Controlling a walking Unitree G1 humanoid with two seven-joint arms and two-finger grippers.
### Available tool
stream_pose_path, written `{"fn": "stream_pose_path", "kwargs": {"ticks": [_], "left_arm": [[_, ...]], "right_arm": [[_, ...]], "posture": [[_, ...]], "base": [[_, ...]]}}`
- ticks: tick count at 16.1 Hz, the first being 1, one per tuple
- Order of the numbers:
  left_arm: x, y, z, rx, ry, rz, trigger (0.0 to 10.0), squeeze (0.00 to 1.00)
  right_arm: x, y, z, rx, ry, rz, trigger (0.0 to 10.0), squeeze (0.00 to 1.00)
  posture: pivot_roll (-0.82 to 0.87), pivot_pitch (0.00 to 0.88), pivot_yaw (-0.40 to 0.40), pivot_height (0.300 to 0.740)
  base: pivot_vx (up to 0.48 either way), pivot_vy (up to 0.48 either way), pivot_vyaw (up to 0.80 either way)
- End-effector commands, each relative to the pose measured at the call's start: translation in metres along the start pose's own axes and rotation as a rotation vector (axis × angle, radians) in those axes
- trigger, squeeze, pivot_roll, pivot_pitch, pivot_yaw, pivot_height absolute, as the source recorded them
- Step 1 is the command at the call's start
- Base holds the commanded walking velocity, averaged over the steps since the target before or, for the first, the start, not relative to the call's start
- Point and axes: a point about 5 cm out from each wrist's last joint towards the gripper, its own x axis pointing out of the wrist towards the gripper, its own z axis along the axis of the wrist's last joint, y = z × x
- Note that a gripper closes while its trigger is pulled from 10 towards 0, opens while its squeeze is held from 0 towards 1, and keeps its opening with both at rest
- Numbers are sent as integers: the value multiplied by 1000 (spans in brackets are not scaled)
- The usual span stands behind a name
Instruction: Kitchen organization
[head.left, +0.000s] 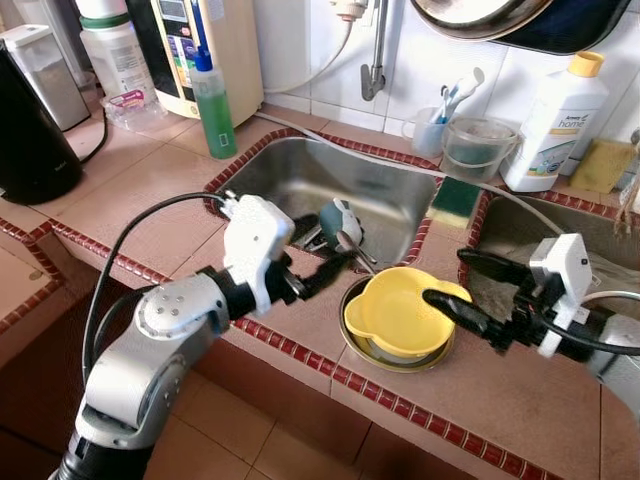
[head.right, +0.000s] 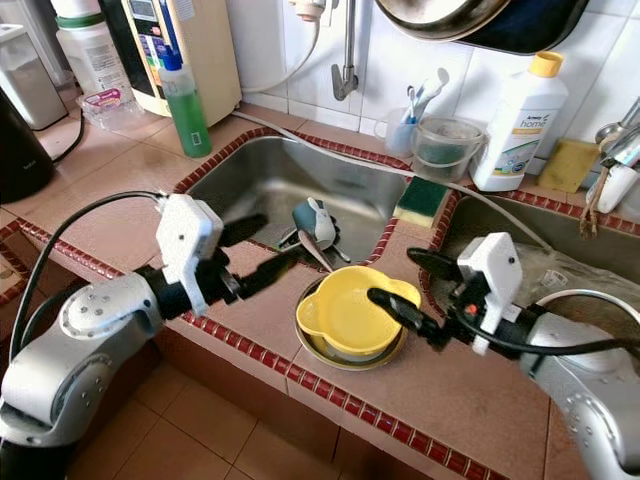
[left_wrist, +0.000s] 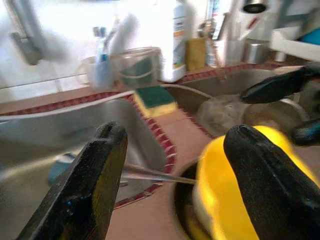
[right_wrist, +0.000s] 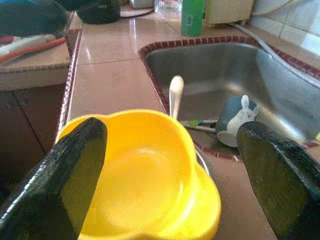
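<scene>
Steel sink (head.left: 380, 185): set in the tiled table (head.left: 150, 205) just ahead of the left gripper, with a teal cup (head.left: 345, 222) and cutlery lying inside.
Left gripper (head.left: 325, 255): fingers spread, holding nothing, hovering at the sink's near edge just left of the bowl.
Bowl (head.left: 400, 315): yellow, nested in a metal dish (head.left: 392, 360) on the table, between the two grippers.
Right gripper (head.left: 450, 285): fingers apart, empty, lower finger over the bowl's right rim.
Step, as I judge: taking the bowl.
Doing it well: straddle the rim with one finger inside, close gently, lift straight so the dish stays behind.
</scene>
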Motion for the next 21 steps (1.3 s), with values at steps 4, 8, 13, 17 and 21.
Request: {"fn": "stream_pose_path", "kwargs": {"ticks": [4, 8, 13, 17, 21], "left_arm": [[-1, -14, 0, -10, 11, -81, 10000, 0], [-2, -18, 0, -27, 23, -96, 10000, 0], [-8, -29, 1, -27, 34, -126, 10000, 0], [-9, -34, 3, -39, 26, -100, 10000, 0], [-13, -38, 4, -48, 25, -82, 10000, 0]], "right_arm": [[-8, -21, 3, -49, 52, -14, 10000, 0], [-1, -40, 13, -62, 49, -3, 10000, 0], [14, -42, 11, -39, 86, 120, 10000, 0], [28, -44, 6, -34, 120, 210, 10000, 0], [39, -47, -1, -36, 185, 280, 10000, 0]], "posture": [[-267, 100, 41, 740], [-262, 112, 37, 740], [-229, 123, 6, 740], [-200, 127, -21, 740], [-180, 132, -39, 740]], "base": [[0, 0, 0], [0, 0, 0], [0, 0, 0], [0, 0, 0], [0, 0, 0]]}}
